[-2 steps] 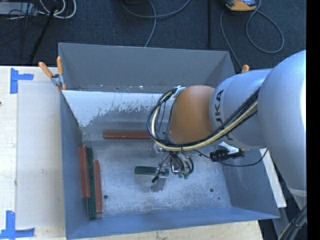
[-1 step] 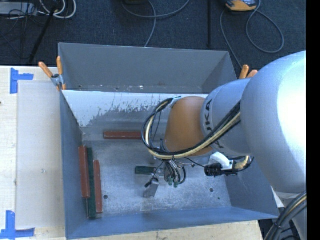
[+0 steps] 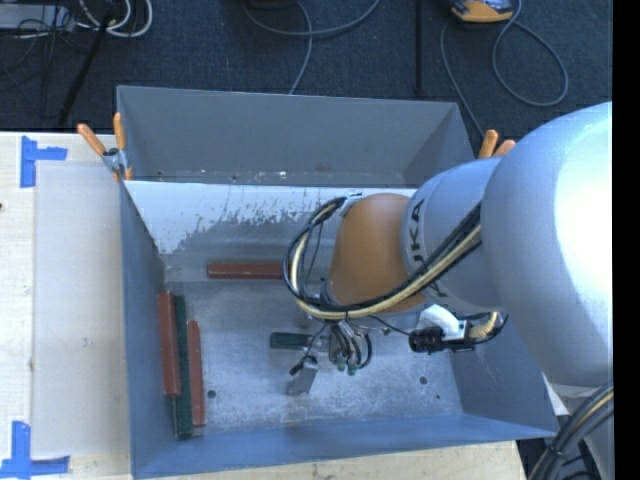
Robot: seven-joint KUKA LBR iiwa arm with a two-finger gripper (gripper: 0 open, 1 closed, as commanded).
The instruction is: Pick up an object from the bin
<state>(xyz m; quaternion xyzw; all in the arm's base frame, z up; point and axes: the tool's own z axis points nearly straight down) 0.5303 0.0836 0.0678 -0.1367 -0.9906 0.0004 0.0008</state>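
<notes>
— Listing from the camera view: what lies by the gripper [image 3: 308, 366]?
— Item one: a small dark green block [image 3: 288, 340], flat on the floor of the bin [image 3: 300, 138] near its middle, just beside the gripper's tip, toward the view's left. Whether it is gripped: cannot tell. How wide the gripper stands: cannot tell.
— Remaining stock?
— One red-brown bar [image 3: 245, 269], flat, toward the back wall, apart from the gripper. Along the left wall, two red-brown sticks [image 3: 167, 343] with a dark green stick [image 3: 181, 308] between them, side by side.
</notes>
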